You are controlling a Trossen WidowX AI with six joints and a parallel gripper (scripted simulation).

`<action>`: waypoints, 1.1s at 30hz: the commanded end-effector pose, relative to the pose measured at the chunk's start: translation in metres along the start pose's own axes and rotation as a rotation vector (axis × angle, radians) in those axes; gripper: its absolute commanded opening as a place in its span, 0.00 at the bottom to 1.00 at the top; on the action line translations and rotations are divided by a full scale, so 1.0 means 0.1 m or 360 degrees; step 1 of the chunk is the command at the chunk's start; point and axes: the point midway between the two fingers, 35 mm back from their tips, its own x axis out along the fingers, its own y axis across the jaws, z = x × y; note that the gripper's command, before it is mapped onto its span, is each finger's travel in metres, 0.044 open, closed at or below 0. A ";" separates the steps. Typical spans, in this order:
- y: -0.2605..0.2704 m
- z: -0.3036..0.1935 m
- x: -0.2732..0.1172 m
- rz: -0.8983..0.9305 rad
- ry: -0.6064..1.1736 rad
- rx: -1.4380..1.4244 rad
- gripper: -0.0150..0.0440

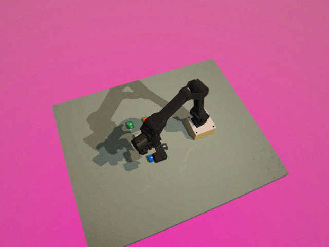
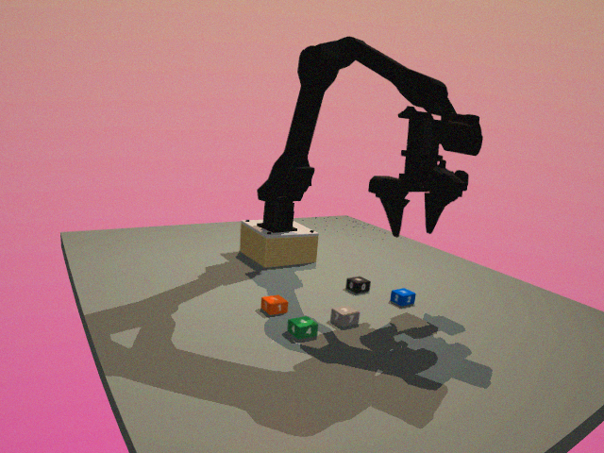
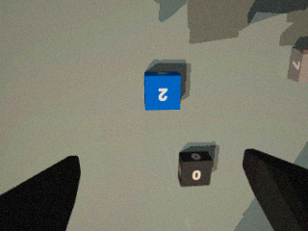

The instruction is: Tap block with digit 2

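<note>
The blue block (image 1: 150,158) (image 2: 403,297) (image 3: 163,91) shows the digit 2 and lies flat on the table. In the wrist view it is ahead of the fingertips, a little right of the frame's centre line beyond them. My gripper (image 2: 412,235) (image 3: 163,161) is open and empty, and hangs high above the table with its fingers pointing down. In the top view the gripper partly covers the view beside the blue block. The black block (image 1: 164,146) (image 2: 358,285) (image 3: 194,168) shows 0 and appears between the fingertips in the wrist view, well below them.
A grey-pink block (image 2: 344,317) (image 3: 299,64) shows 7. A green block (image 1: 129,124) (image 2: 302,327) shows 4. An orange block (image 1: 145,119) (image 2: 274,305) shows 1. The arm's base box (image 1: 204,134) (image 2: 292,249) stands on the table. The arm's shadow falls across the table.
</note>
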 end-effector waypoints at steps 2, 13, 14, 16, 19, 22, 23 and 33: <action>0.02 0.04 -0.02 0.0000 -0.0015 0.0007 0.93; 0.02 0.04 -0.02 0.0000 -0.0015 0.0007 0.93; 0.02 0.04 -0.02 0.0000 -0.0015 0.0007 0.93; 0.02 0.05 0.08 0.0000 -0.0015 0.0007 0.84; 0.02 0.06 0.56 0.0001 -0.0015 0.0007 0.71; 0.02 0.04 0.79 0.0000 -0.0014 0.0007 0.58; 0.02 0.04 0.79 0.0000 -0.0014 0.0007 0.53; 0.02 0.04 0.79 0.0000 -0.0014 0.0007 0.29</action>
